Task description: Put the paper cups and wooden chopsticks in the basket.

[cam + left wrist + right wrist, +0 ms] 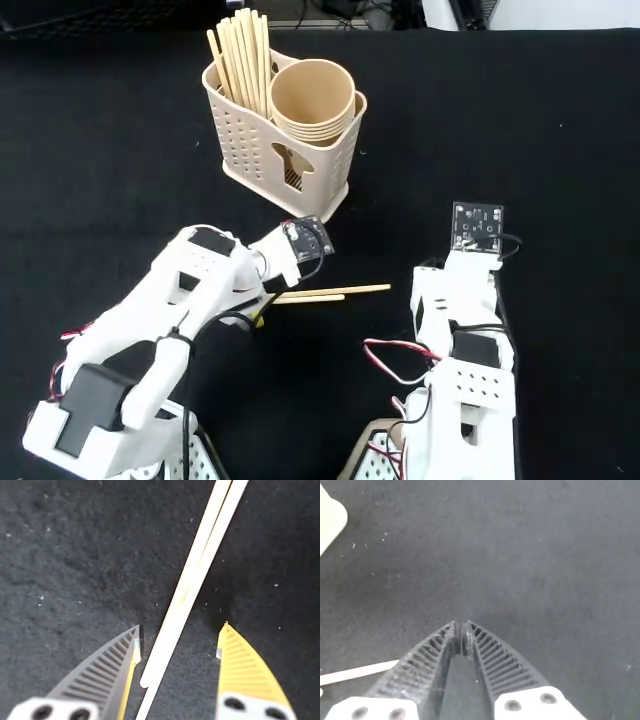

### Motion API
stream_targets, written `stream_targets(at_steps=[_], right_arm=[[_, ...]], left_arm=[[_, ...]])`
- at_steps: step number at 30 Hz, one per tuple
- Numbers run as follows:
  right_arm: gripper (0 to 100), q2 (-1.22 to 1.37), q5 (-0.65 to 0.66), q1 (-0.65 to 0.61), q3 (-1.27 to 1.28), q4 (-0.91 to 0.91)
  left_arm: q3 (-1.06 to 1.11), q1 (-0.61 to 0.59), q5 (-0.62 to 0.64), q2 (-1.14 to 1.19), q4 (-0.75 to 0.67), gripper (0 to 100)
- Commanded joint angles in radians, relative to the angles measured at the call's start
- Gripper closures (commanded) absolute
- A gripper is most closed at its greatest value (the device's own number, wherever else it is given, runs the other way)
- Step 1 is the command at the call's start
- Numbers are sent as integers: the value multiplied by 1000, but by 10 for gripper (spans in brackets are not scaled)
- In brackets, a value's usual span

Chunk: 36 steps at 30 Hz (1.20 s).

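My left hand (181,627) is partly open and low over the table (120,150), one finger on each side of the loose sticks (200,570). As far as I can tell, neither finger touches them. The two sticks lie side by side, one end slightly ahead of the other. My worry is that closing rolls one stick over the other, so I catch a single stick or they cross in the grip. The hand also sits close to one end of the pair. Held there, I expect the long free end to droop or swing, then snag the basket (250,140) rim or the sticks (240,55) already standing in it. The basket looks light, so a knock could shift it or tip it. The cups (312,95) are stacked in its other side, so that half of the task looks done.

My right hand (461,630) is closed on nothing and hangs over bare table, well apart from the work.

The left wrist view gives me what I need for the grasp, namely the gap on each side and the offset ends. The high view gives me the route, since the loose sticks (330,292) lie just in front of the basket and between the arms. The right wrist view adds one stick end (357,672) at its edge.
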Motion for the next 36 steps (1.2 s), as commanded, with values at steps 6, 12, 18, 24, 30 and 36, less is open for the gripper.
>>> stream_targets(at_steps=[6, 12, 18, 24, 30, 36], right_arm=[[959, -18, 5, -11, -4, -20], [959, -18, 3, -11, -4, -20], [959, -18, 3, -12, -4, -20], [959, -18, 3, -12, -4, -20], [959, -18, 2, -14, -4, -21], [959, -18, 8, -69, 4, -21]], left_arm=[[-209, 25, 0, 272, 127, 748], [-246, 79, -5, 313, 158, 863], [-248, 105, 3, 313, 158, 971], [-245, 105, 28, 288, 160, 970], [-209, 105, 40, 117, 253, 970], [-137, 105, 40, -18, 261, 970]])
